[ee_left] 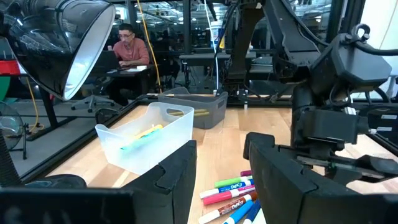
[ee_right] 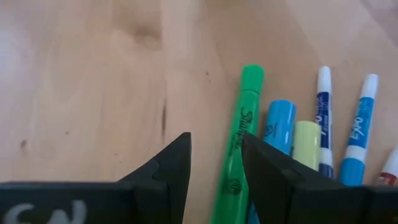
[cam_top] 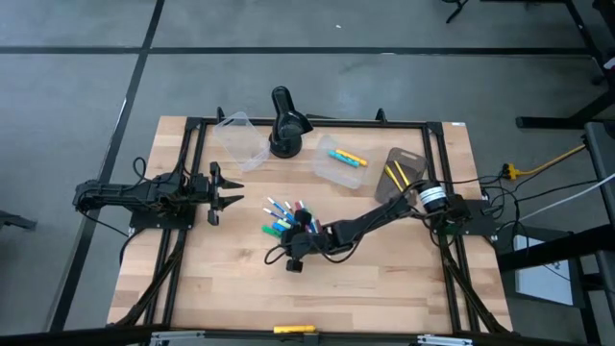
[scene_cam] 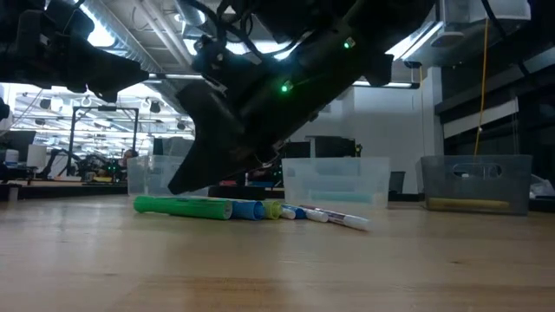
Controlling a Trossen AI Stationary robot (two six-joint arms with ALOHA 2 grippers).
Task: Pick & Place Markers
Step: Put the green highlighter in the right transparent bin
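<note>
Several markers [cam_top: 284,215] in mixed colours lie side by side on the wooden table, near its middle. My right gripper [cam_top: 282,237] slants down over their near ends, open. In the right wrist view its fingers [ee_right: 214,171] stand on either side of one end of the green marker [ee_right: 239,134], and blue and yellow markers [ee_right: 292,134] lie beside it. The low view shows the fingertips [scene_cam: 179,185] just above the green marker [scene_cam: 182,205]. My left gripper [cam_top: 229,193] waits open at the table's left, pointing level toward the markers [ee_left: 233,190].
A clear tub [cam_top: 338,165] holding a cyan and a yellow marker stands behind the pile. A second clear tub [cam_top: 240,139] and a black desk lamp [cam_top: 285,123] are at the far edge. A grey bin [cam_top: 404,171] is at the right. Bare wood lies toward the near edge.
</note>
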